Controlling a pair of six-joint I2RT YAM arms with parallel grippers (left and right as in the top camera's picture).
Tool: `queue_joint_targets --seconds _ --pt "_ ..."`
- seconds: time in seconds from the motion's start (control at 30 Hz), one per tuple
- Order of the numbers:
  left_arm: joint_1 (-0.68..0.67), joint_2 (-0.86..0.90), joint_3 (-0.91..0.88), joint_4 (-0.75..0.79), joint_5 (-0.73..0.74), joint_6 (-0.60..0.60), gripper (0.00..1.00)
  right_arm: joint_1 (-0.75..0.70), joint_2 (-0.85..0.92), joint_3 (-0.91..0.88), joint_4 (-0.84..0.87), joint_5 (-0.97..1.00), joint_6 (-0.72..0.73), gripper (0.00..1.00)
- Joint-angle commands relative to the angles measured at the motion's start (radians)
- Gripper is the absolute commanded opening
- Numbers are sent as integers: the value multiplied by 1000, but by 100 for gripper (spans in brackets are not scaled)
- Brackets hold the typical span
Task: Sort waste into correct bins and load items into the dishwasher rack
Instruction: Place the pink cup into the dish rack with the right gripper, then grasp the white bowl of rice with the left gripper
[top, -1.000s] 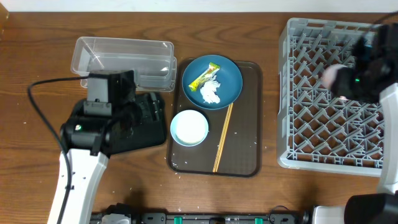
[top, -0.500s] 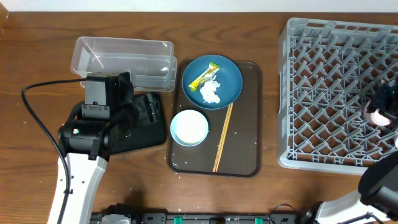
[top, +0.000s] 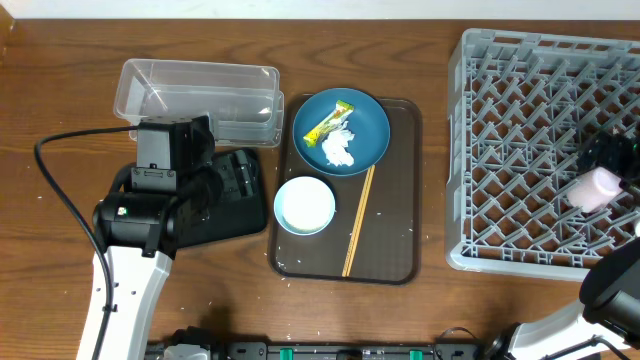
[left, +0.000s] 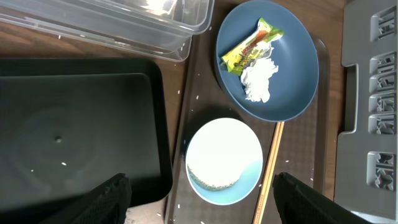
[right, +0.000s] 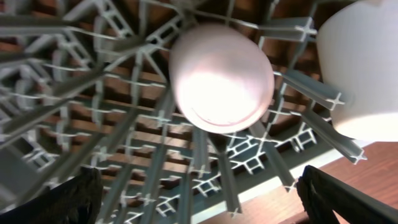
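— Right wrist view first: any hold on the pinkish-white cup (right: 221, 78)?
— None. Lodged among the pegs of the dishwasher rack (right: 200, 155), rounded end toward the lens. Ahead of the right gripper (right: 202, 196), about midway between its fingers (right: 62, 199). Spread wide, touching nothing.
— Anything beside it?
— A second cup (right: 364, 68), paler, just to one side on the same lattice.
— Seen from overhead, where on the counter?
— Inside the rack, close to the right edge, roughly halfway between back and front.
— And the left gripper (left: 200, 199)?
— Parted as well, gripping nothing. Hanging over the flat black tray, with the pale-blue bowl (left: 224, 155) framed between the two fingers. No contact visible.
— Around that bowl?
— Resting on the dark-brown serving tray (left: 301, 149), mid-counter. Rice grains (left: 211, 182) along the bowl's inner wall, more scattered over the tray. Wooden chopsticks (left: 270, 168) just beside the bowl, on the rack side. Behind the bowl, the dark-blue plate (left: 292, 93), carrying the yellow-green snack wrapper (left: 252, 46) and the crumpled white tissue (left: 258, 78), touching each other.
— Bins?
— Flat black tray (left: 74, 124) just beside the serving tray, toward the left edge. Clear plastic tub (left: 124, 18) behind it, toward the back-left corner.
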Motion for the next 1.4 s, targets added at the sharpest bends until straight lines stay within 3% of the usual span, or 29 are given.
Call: queue_joint_targets --seconds 0.0,0.37,0.6,0.93,1.23,1.37 --pt "5 6 9 -11 -10 14 76 10 -43 72 -18 -111 8 99" --pt "-29 58 9 -39 -10 14 76 286 -171 80 -24 -213 -66 99" --pt "-200 195 9 18 -10 14 76 439 -171 51 -31 -212 -68 99" --pt "-452 484 9 136 -90 13 74 459 -171 45 -46 -201 -68 99" --pt "-581 659 9 167 -130 13 61 459 -171 45 -47 -201 -68 99" --pt "-604 678 9 167 -196 13 34 459 -171 45 -47 -201 -68 99"
